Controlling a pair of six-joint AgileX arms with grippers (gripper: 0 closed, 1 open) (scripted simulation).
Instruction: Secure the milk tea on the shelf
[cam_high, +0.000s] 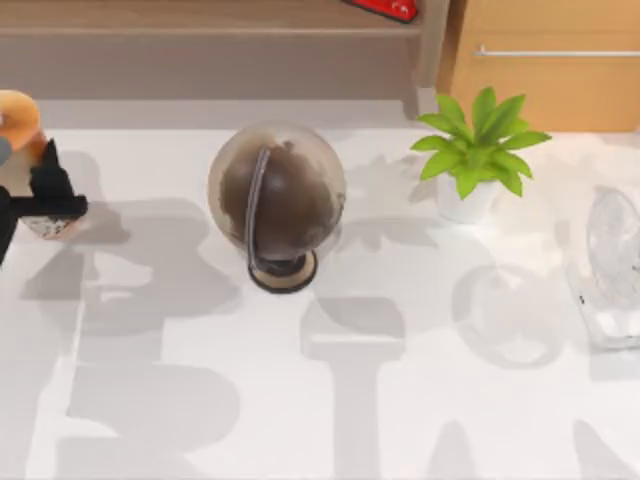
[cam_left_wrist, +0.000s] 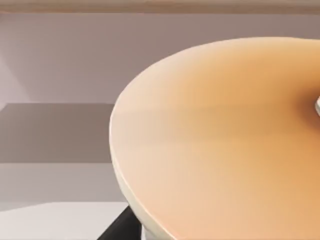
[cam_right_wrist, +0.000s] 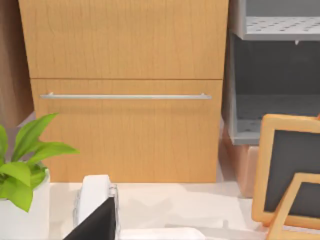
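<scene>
Orange-topped milk tea (cam_high: 20, 135) in left claw (cam_high: 45, 195) (table's left edge).

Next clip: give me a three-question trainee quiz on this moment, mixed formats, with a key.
1. True or false: the milk tea already stands on the shelf.
2. What stands nearest the globe on the top view's right? A) potted plant B) fan C) cabinet
3. Fill in: the left gripper is at the table's ____ edge, at the milk tea.

Key: 1 false; 2 A; 3 left.

White table (cam_high: 400, 420), globe (cam_high: 277, 195), potted plant (cam_high: 478, 150), fan (cam_high: 612, 265)
</scene>
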